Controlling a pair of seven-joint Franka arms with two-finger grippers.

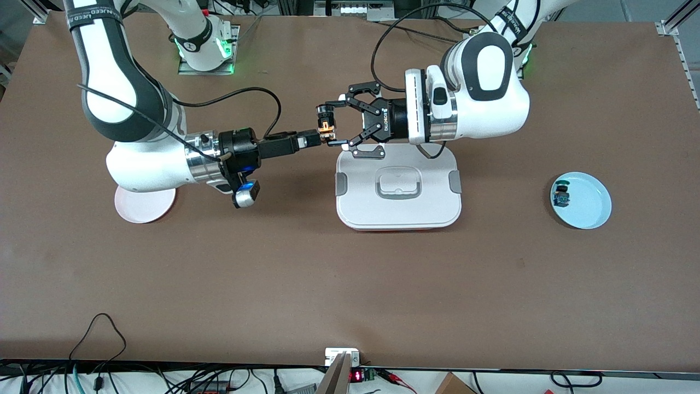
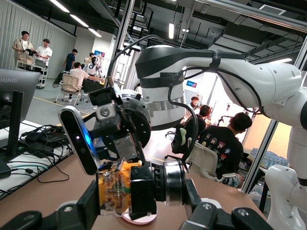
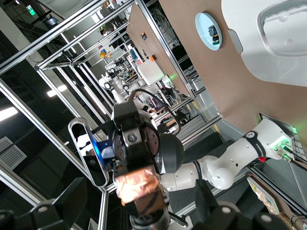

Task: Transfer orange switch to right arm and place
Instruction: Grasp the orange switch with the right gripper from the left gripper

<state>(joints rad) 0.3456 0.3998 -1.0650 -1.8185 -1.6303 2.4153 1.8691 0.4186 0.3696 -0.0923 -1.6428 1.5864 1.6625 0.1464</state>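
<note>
My table (image 1: 350, 284) is a wide brown sheet. On it, in the middle, sits a white lidded box (image 1: 398, 189) with a recessed handle and grey side clips. A pale blue plate (image 1: 588, 203) lies toward my left arm's end and carries a small dark switch with blue-green parts (image 1: 561, 195). A white plate (image 1: 143, 203) lies toward my right arm's end, partly under that arm.

My right arm (image 1: 126, 109) reaches in level above the table, white with dark-grey segments and a silver wrist ring. My left arm (image 1: 481, 93) comes in to meet it.

My left gripper (image 1: 332, 123), the open-linkage black one, hangs over bare table just beside the box's edge nearest the bases, its fingers pinched onto the orange switch (image 1: 326, 125). My right gripper (image 1: 322, 137) points its slim black fingers at that switch, spread as wide as they go and clasping nothing; whether a fingertip touches the switch I cannot tell.

The switch is tiny and blocky: a black body with a silvery ringed cap at one end. At the other end is an orange part, which in my left wrist view shows a small face with metal contacts (image 2: 115, 188).
</note>
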